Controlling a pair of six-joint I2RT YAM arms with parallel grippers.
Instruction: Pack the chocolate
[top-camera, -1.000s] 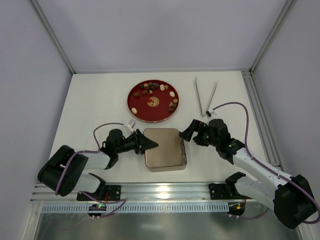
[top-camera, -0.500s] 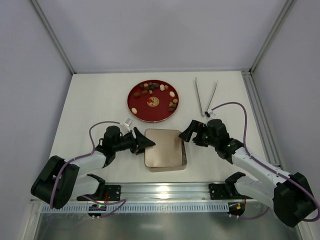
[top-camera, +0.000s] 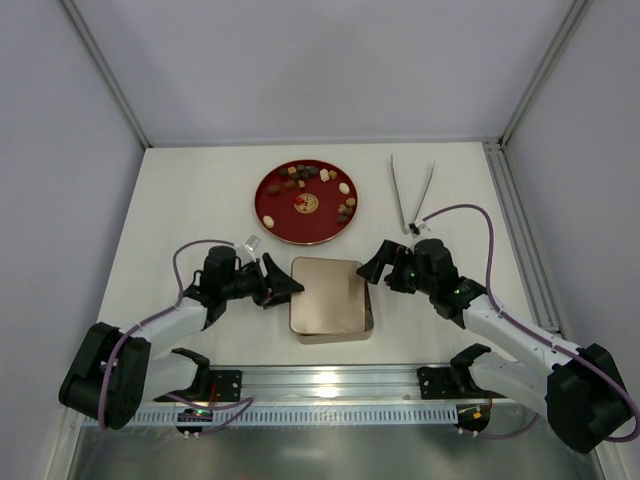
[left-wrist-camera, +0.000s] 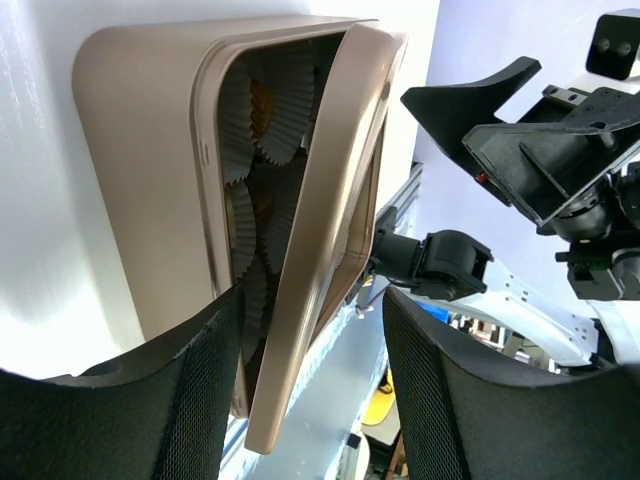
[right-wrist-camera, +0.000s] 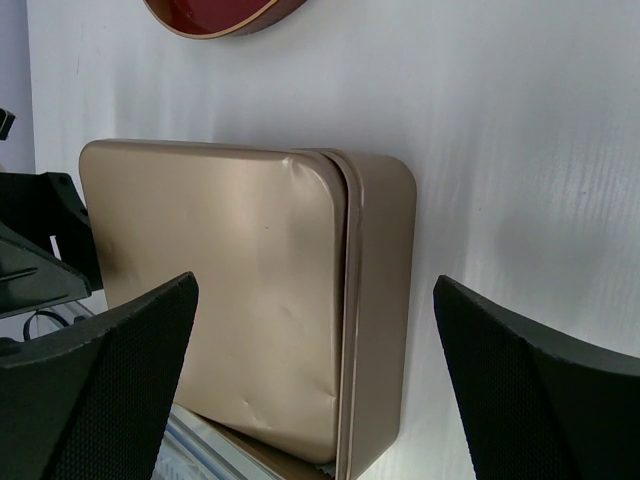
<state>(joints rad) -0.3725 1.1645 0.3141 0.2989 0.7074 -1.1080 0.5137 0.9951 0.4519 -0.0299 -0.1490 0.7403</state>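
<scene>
Currently, chocolate (top-camera: 296, 178) is scattered on red plate (top-camera: 318, 228) at far side of table, beyond gold tin (top-camera: 328, 300). Pieces are judged light, hard and smooth: likely to roll or slip, easily marked by hard squeeze. Ovals best pinched across short width, cubes on 2 flat faces. Oval long axes lie flat at mixed headings; no axis shown by rounds or cubes. Left gripper (top-camera: 290, 287) jaws half-parted at tin's left edge, ajar lid (left-wrist-camera: 320, 250) seen between them, apparently unclamped. Right gripper (top-camera: 375, 268) jaws spread wide, empty, near tin's right corner.
</scene>
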